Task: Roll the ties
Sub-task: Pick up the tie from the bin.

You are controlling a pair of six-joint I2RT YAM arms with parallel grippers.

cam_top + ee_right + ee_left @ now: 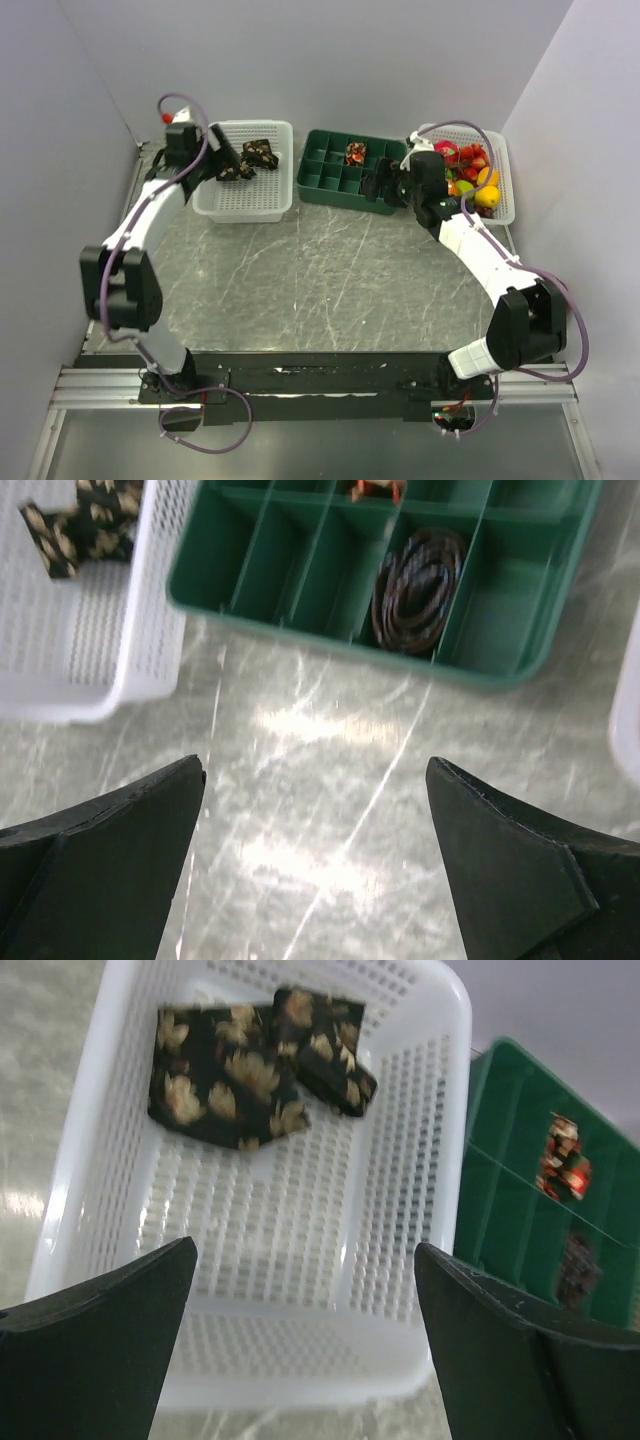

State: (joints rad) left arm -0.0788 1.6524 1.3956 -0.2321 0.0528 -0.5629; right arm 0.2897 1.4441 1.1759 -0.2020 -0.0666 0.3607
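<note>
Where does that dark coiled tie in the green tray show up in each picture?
Top external: hidden behind the right arm, not visible.
Left wrist: blurred dark coil, right edge.
Right wrist: dark coil, top centre, in a near compartment.
Shared landmark: green tray.

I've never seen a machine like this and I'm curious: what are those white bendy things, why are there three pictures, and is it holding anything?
The white bendy things are two robot arms mounted on a metal frame along the front of a grey marbled table. One picture looks down from above. The other two come from little cameras on each wrist, so the black wedges at the bottom are that arm's own fingers.

The left gripper hangs over a white plastic mesh basket holding folded black ties with tan flowers. The right gripper hangs near a green plastic tray with compartments. One compartment holds a dark rolled tie coil, another a reddish one. A second white basket holds colourful toy fruit.

Both grippers are open and hold nothing.
</note>
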